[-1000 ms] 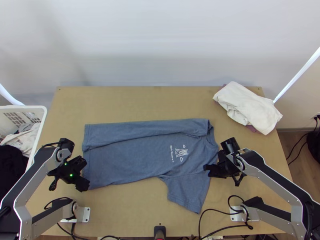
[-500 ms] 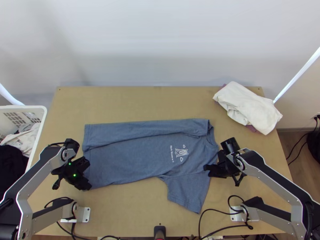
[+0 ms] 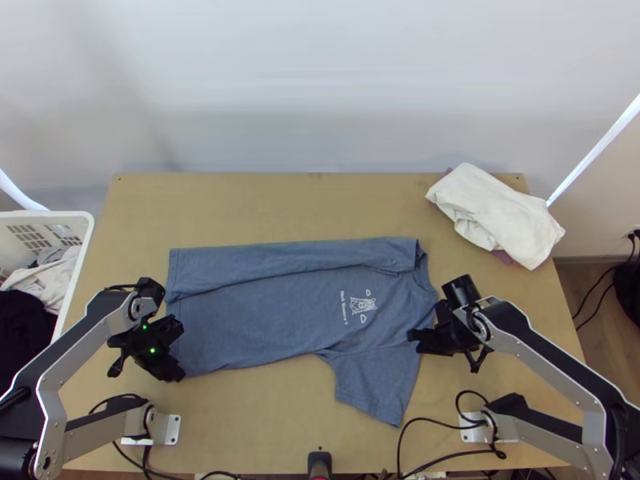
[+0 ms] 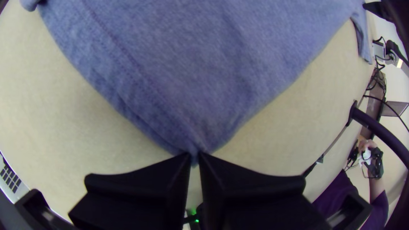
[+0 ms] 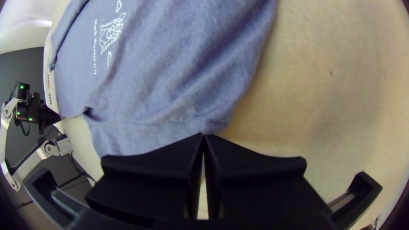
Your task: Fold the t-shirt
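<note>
A: T-shirt first, quick.

B: Blue-grey cotton t-shirt [image 3: 256,324], white print [image 3: 358,306] on the chest, lying flat on the light wooden worktop [image 3: 304,208] between the two claws. Its far long side is turned over in a strip running most of the length. Hem end at the left claw [image 3: 174,376], collar end just beside the right claw [image 3: 413,342]. The near short sleeve [image 3: 376,384] is spread out, angling from the right claw toward the near edge.

A: Claws?

B: Left one closed, black fingers pinching the near hem corner. Right one closed too, tips together on a small bunch of shoulder fabric.

A: What do you get per view?

B: Top view: whole layout. Off-white crumpled cloth [image 3: 496,212] with a bit of mauve fabric [image 3: 503,257] under it, beyond the right claw toward the far corner. White plastic basket [image 3: 72,240] of clothes, outward of the left claw, past the worktop's side.

A: Left wrist view?

B: Stitched hem line running up to the left claw [image 4: 194,157], corner nipped between its tips. White basket [image 4: 12,181] with dark slots, well apart from that claw.

A: Right wrist?

B: Soft creases fanning out from the right claw [image 5: 203,135], sleeve seam beside it. Small dark mark [image 5: 331,73] on the bare worktop near that claw.
</note>
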Motion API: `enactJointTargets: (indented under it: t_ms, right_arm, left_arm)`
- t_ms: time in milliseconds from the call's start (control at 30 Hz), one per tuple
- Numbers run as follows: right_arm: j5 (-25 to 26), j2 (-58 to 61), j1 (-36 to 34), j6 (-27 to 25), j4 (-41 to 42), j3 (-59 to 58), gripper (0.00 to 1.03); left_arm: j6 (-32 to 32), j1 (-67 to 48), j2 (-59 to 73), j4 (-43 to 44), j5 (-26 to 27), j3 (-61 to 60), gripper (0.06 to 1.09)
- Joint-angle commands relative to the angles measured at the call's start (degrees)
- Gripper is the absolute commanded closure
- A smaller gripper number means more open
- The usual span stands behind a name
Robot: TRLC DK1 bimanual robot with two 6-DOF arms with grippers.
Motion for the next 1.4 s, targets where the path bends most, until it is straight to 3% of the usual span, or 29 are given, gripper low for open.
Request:
enactJointTargets:
  t_ms: [0, 300, 467, 833, 1367]
  right_arm:
    - [0.74, -2.00, -0.73, -1.15, 0.00, -0.61, 1.00]
    - [1.09, -4.28, -8.47, -7.31, -0.87, -0.43, 1.00]
    - [1.00, -4.55, -8.03, -7.39, -1.40, 0.71, 1.00]
    - [2.15, -5.87, -4.25, -6.95, -2.02, 11.61, 1.00]
    - [4.52, 10.13, -6.71, -7.39, 2.73, 27.17, 1.00]
  left_arm:
    - [0.10, 1.04, 0.33, 0.25, -0.12, -1.20, 1.04]
    - [4.06, 11.94, 1.21, 0.78, 0.40, 5.22, 1.04]
    - [4.32, 14.31, 0.95, 0.25, 1.54, 7.50, 1.04]
    - [-4.21, 12.90, -0.46, -0.10, 9.19, 18.67, 1.04]
    - [-18.01, 13.26, 11.85, 11.68, 9.89, 31.32, 1.04]
